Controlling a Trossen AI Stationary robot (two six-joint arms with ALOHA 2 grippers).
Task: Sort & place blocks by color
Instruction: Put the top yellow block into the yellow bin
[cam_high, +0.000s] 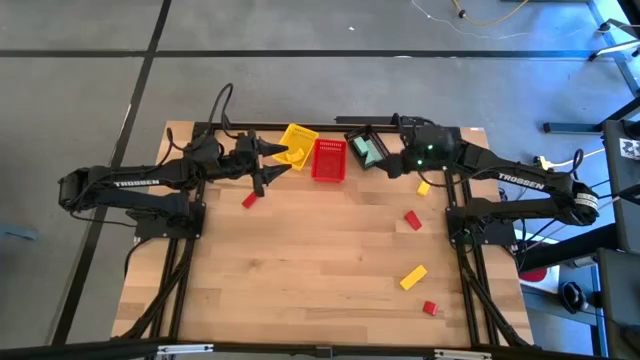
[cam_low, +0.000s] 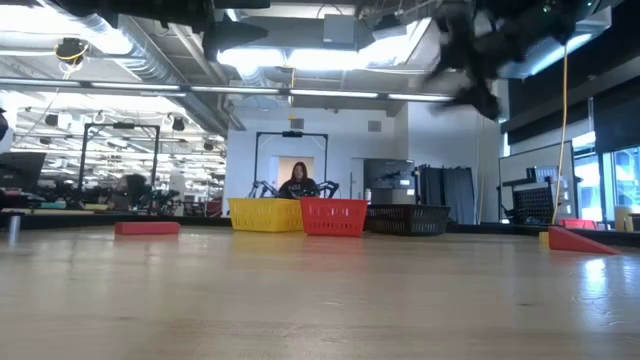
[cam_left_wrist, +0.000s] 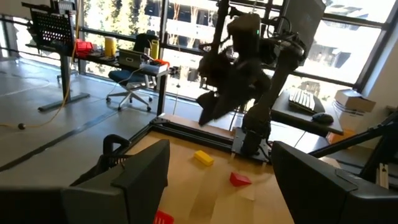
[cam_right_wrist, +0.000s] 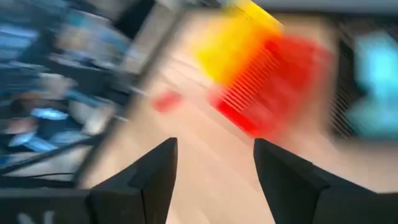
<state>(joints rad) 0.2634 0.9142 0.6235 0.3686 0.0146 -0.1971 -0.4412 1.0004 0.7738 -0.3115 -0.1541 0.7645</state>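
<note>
My left gripper (cam_high: 280, 161) (cam_left_wrist: 221, 162) is open and holds nothing; it hovers at the table's far side, beside the yellow basket (cam_high: 297, 143). My right gripper (cam_high: 392, 163) (cam_right_wrist: 214, 155) is open too and hangs over the black basket (cam_high: 365, 148), where teal blocks (cam_high: 362, 150) lie. On the table lie a red block (cam_high: 249, 200) on the left, a yellow block (cam_high: 423, 187), a red block (cam_high: 412, 220), a yellow bar (cam_high: 413, 277) and a red block (cam_high: 429, 308) on the right. In the left wrist view the yellow block (cam_left_wrist: 203, 158) and a red block (cam_left_wrist: 240, 180) show.
The red basket (cam_high: 328, 160) stands between the yellow and black baskets along the far edge; the low view shows all three in a row (cam_low: 333, 216). The middle of the wooden table (cam_high: 320, 260) holds no objects. A person (cam_low: 299, 180) sits in the room beyond.
</note>
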